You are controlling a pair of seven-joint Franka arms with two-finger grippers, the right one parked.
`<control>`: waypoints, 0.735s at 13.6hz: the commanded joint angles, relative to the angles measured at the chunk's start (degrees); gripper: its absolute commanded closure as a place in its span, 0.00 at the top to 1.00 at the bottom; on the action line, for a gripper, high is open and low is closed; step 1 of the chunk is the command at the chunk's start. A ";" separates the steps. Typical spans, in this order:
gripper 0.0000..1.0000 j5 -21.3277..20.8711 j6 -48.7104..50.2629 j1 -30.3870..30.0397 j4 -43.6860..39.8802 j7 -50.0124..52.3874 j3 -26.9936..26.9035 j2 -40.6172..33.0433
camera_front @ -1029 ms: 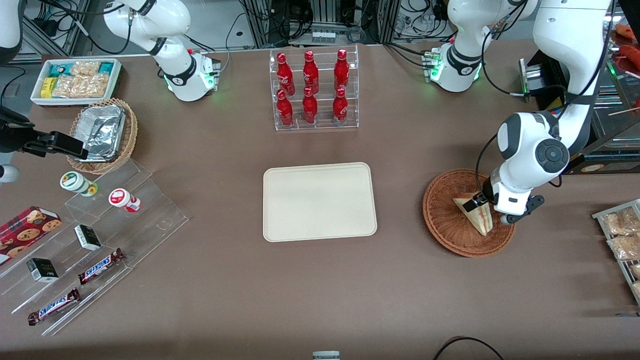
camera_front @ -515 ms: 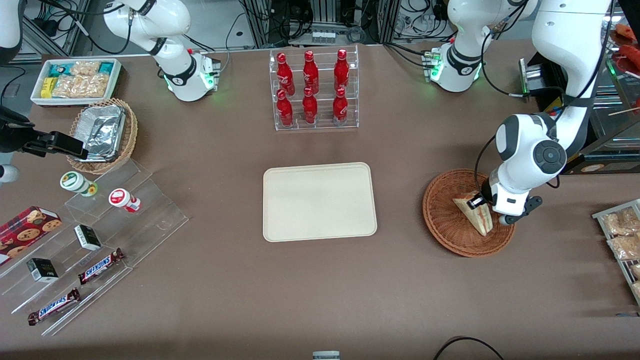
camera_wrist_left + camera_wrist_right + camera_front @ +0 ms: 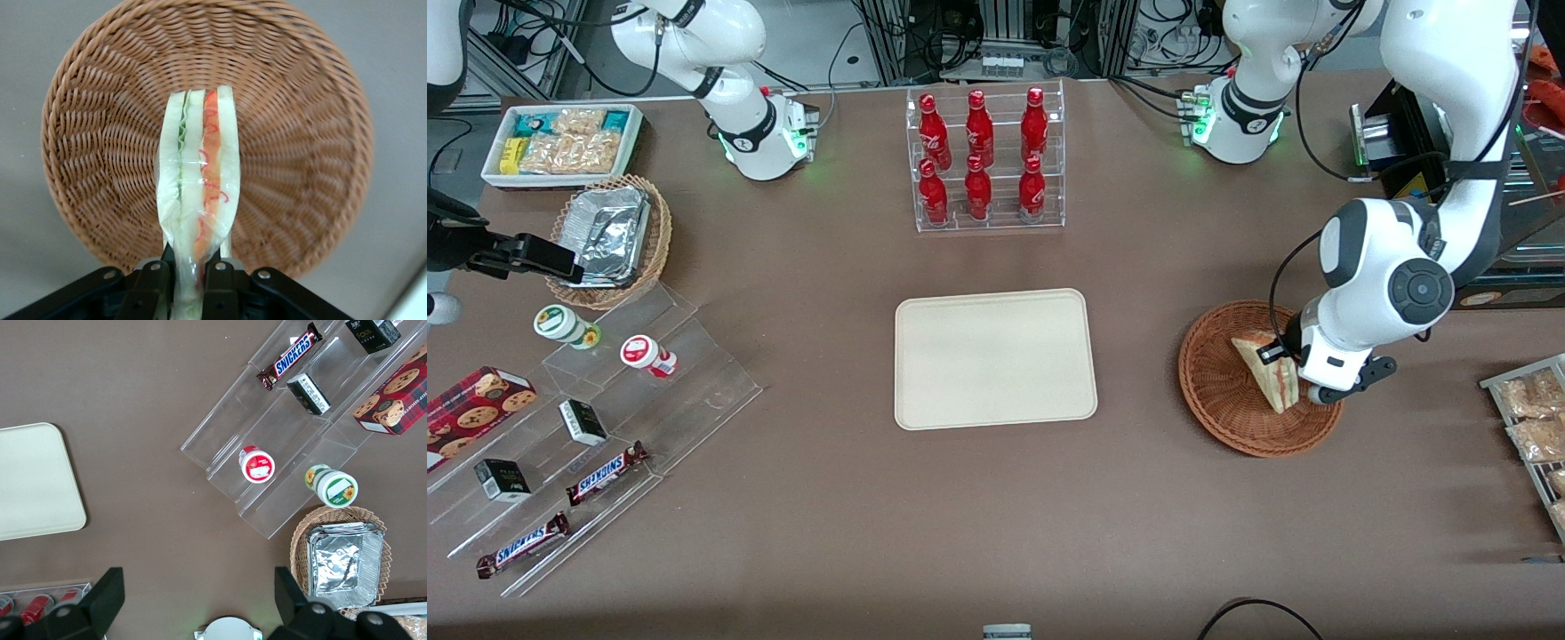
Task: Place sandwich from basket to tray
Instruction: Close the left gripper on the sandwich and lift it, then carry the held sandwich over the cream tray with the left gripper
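Gripping the sandwich (image 3: 198, 200) at one end, claw (image 3: 190, 280) is clenched on it over the basket (image 3: 1223, 409). Sandwich stands on edge, filling layers visible, above the weave. Tray (image 3: 994, 357) sits bare on the desk (image 3: 996, 516), well apart toward the parked arm's end.

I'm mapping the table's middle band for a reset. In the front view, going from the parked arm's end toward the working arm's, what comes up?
Clear stepped display → tray → basket → sandwich, pinched in the claw above the basket → rack of snack packets.
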State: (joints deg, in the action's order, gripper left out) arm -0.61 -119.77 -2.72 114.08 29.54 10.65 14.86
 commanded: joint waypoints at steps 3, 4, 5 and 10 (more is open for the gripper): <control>0.00 -0.53 3.23 7.27 -2.99 -1.68 -0.01 1.66; 0.00 -0.53 3.23 9.72 -3.25 -1.68 -0.01 1.84; 0.00 -0.44 3.23 11.40 -3.86 -1.59 -0.01 2.36; 0.00 0.70 2.79 19.13 -10.00 0.59 0.16 7.19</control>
State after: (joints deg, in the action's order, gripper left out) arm -0.43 -117.67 13.42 108.87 28.85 11.16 18.95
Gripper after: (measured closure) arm 0.859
